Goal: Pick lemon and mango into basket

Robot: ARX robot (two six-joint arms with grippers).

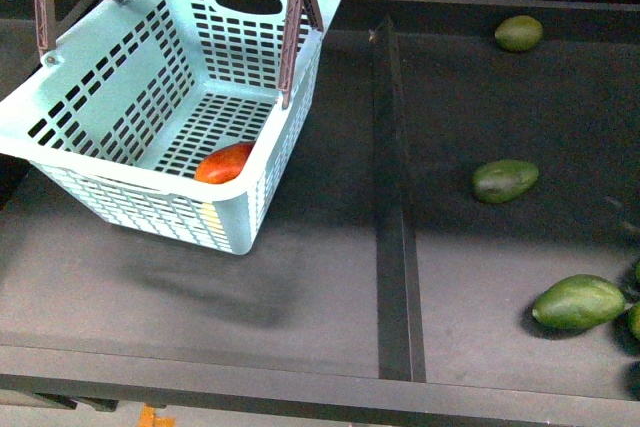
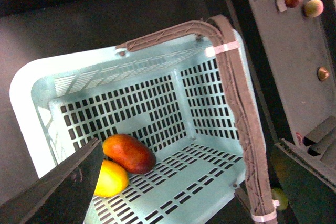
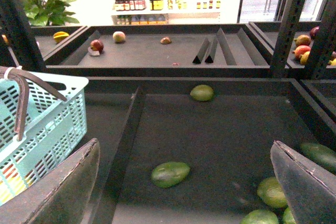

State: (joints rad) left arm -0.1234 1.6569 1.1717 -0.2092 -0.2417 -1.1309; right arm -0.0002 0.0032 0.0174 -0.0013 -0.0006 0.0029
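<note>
The light blue-green basket stands at the left of the dark shelf, handles up. The red-orange mango lies on its floor by the near wall. In the left wrist view the mango rests against the yellow lemon inside the basket. My left gripper is open and empty above the basket's floor. My right gripper is open and empty over the right compartment, above green fruits. Neither gripper shows in the front view.
A raised divider splits the shelf. Dark green oval fruits lie in the right compartment, more at the right edge and the back. The brown handle arches over the basket. Shelves with other fruit stand behind.
</note>
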